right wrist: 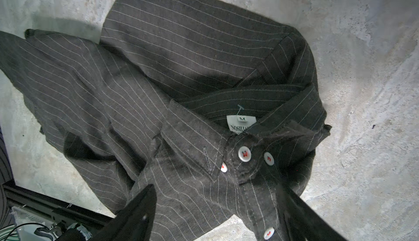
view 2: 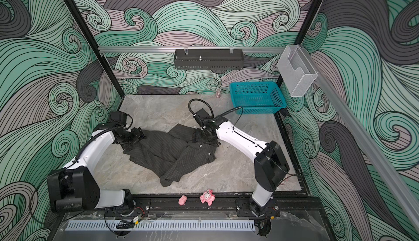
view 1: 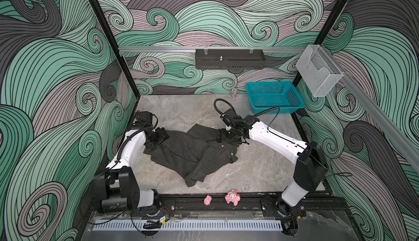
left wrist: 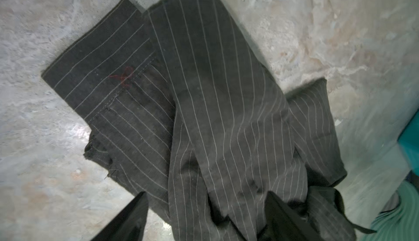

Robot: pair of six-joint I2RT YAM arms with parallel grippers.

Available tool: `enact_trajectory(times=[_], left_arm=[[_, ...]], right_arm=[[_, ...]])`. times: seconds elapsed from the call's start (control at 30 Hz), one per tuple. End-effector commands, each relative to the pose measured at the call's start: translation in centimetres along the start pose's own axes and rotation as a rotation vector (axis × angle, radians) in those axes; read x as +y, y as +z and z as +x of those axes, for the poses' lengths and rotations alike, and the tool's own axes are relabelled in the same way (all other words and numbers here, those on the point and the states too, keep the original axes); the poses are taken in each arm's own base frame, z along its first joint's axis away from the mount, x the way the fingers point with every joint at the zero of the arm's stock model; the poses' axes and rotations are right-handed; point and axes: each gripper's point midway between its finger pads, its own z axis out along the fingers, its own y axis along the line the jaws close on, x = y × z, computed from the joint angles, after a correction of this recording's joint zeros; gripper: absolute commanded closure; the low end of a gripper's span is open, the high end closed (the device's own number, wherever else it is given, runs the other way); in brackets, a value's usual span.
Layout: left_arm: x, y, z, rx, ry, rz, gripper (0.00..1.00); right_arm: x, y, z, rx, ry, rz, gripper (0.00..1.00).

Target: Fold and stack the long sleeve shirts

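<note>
The long sleeve shirt (view 1: 188, 151) (view 2: 167, 151), dark with thin pale pinstripes, lies crumpled and unfolded in the middle of the table. My left gripper (view 1: 154, 143) (left wrist: 207, 196) is above its left part, open, with the cloth (left wrist: 215, 92) still below the spread fingers. A cuff (left wrist: 97, 70) lies flat just beyond. My right gripper (view 1: 223, 138) (right wrist: 217, 192) is open above the buttoned front, just below the collar and its white size label (right wrist: 241, 122). White buttons (right wrist: 244, 154) show at the collar.
A teal basket (view 1: 278, 110) stands at the back right of the table, a small jar (view 1: 234, 93) to its left by the wall. Two pink toys (view 1: 232, 196) (view 1: 207, 200) lie on the black front rail. A black shelf (view 1: 229, 62) hangs on the back wall.
</note>
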Motion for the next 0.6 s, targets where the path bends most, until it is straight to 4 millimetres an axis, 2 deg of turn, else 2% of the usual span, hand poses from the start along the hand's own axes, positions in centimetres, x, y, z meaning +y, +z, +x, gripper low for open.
enact_trajectory(times=[0.0,0.1,0.2,0.37,0.47,0.57], left_arm=[[-0.5,1.3,-2.4,-0.041,-0.157,0.113,0.21],[0.2,3.4,-3.5,-0.044,-0.25,0.138,0.23],[0.6,4.7,-4.3,-0.039,-0.281,0.134,0.27],[1.1,5.5,-6.2,-0.083,-0.321,0.154,0.34],[0.5,5.4,-7.2,-0.099,-0.321,0.173,0.49],[-0.1,5.4,-7.8,-0.098,-0.316,0.196,0.75]], right_arm=[[-0.2,-0.2,-0.3,-0.012,-0.023,0.029,0.17],[-0.4,0.1,-0.3,-0.006,-0.029,0.036,0.16],[-0.6,0.5,-0.4,0.003,-0.029,0.041,0.16],[-0.9,0.8,-0.7,0.01,-0.035,0.042,0.15],[-1.0,0.9,-0.9,0.017,-0.035,0.037,0.16],[-0.8,0.8,-0.9,0.019,-0.04,0.029,0.16]])
